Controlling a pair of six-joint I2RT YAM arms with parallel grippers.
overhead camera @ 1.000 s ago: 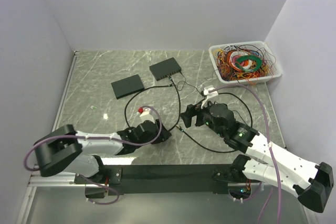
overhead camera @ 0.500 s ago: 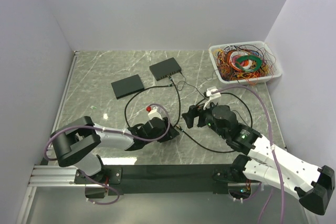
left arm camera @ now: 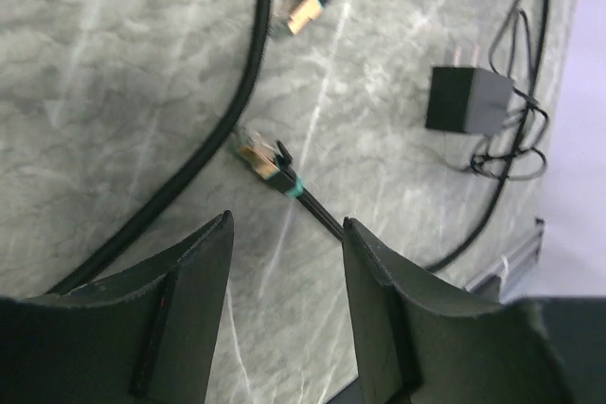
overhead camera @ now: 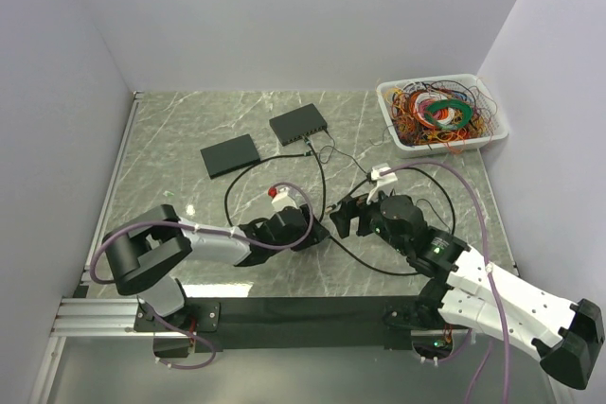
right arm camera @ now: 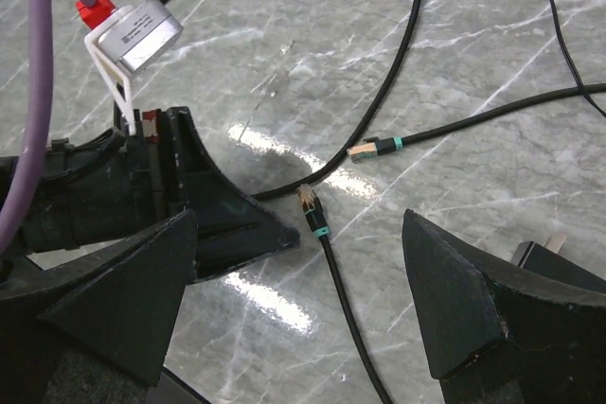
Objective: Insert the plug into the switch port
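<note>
On the desk just ahead of the left claw (left arm camera: 287, 224), jaws apart and empty, lies the plug (left arm camera: 260, 156). The right claw (right arm camera: 298, 224) gapes empty too. This looks like the reaching step. Next comes closing on the plug, well apart from the switch (overhead camera: 298, 125).

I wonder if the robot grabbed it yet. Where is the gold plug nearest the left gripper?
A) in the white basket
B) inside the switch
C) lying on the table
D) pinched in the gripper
C: the plug lies on the table just ahead of the open left gripper, which holds nothing.
</note>
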